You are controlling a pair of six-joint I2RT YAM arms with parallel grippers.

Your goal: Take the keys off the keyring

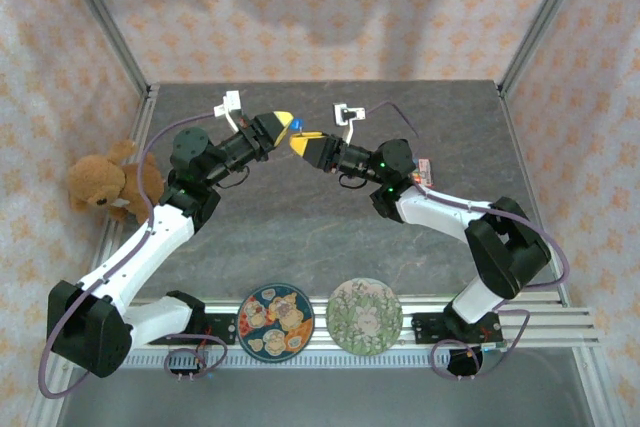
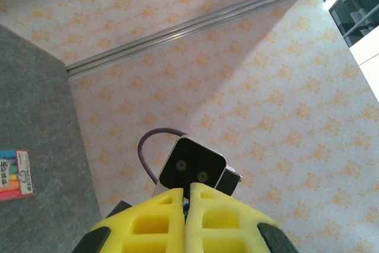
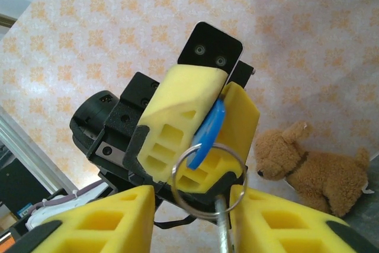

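Keyring [image 3: 175, 188] in mid-air above the table [image 1: 330, 237], dangling from a blue key [image 3: 207, 131]. Pinched flat between the closed yellow fingers of the left gripper [image 1: 288, 125], that blue key, its end poking out toward the right gripper [image 1: 298, 146]. Threaded on the same ring, a silver key [image 3: 221, 232], reaching into the gap between the right fingers [image 3: 100, 223]. Jaws there apart, one on either side of the silver key, with clear space on one side and the other pad just beside it; impossible to tell whether touching. At the table's left edge, a teddy bear [image 1: 105, 182].
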